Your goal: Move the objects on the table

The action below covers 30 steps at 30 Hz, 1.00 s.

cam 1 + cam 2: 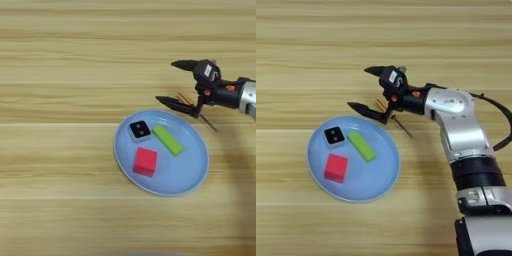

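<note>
Right eye view shows the silver right arm (pixel 461 130) rising from the lower right corner of the frame and bending left toward the middle, where its jaws stand wide open, one black finger (pixel 377 71) pointing left higher up and the other (pixel 363 109) lower down, close above the upper rim of the plate. The gripper (pixel 175 85) holds nothing. The thin orange-brown stick (pixel 393 117) lies on the wooden surface (pixel 316 55) just under the gripper body, slanting down to the right, its dark tip toward the lower right and its orange end showing between the two fingers; whether a finger touches it cannot be told. The round light-blue plate (pixel 381 175) sits in the lower left part of the frame, just below and left of the gripper. On it lie three things, apart from one another: the small black-and-white cube (pixel 334 135) at the upper left, the green flat bar (pixel 361 146) slanting across the middle, and the red cube (pixel 336 167) below them toward the left. A dark cable (pixel 503 117) loops at the right edge of the frame beside the arm.
</note>
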{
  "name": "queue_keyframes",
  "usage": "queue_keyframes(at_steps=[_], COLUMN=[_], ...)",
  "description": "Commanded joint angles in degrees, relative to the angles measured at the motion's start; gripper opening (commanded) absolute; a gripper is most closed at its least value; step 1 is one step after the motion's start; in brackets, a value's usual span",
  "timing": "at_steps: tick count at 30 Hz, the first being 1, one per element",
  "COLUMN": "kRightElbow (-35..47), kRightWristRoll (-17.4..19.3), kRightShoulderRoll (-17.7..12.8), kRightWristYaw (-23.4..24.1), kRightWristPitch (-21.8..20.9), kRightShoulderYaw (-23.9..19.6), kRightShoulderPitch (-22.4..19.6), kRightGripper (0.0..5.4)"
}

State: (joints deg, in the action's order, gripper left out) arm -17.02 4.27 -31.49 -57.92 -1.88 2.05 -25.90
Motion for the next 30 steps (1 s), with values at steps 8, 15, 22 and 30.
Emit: queue_keyframes(at_steps=[8, 15, 22, 30], kRightElbow=[-8.6, -11.6, -12.9, -13.3], kRightWristRoll=[-13.9, -19.8, -21.9, -23.0], kRightShoulderRoll=[-2.3, -2.8, -3.6, -4.9], kRightWristYaw=[15.7, 21.3, 19.6, 17.1], kRightWristPitch=[-9.8, -15.3, -17.0, -17.3], kRightShoulderYaw=[2.1, 3.9, 5.9, 7.6], kRightShoulderPitch=[-8.0, -8.8, -8.0, -6.8], kRightGripper=[5.36, 5.36, 5.36, 5.36])
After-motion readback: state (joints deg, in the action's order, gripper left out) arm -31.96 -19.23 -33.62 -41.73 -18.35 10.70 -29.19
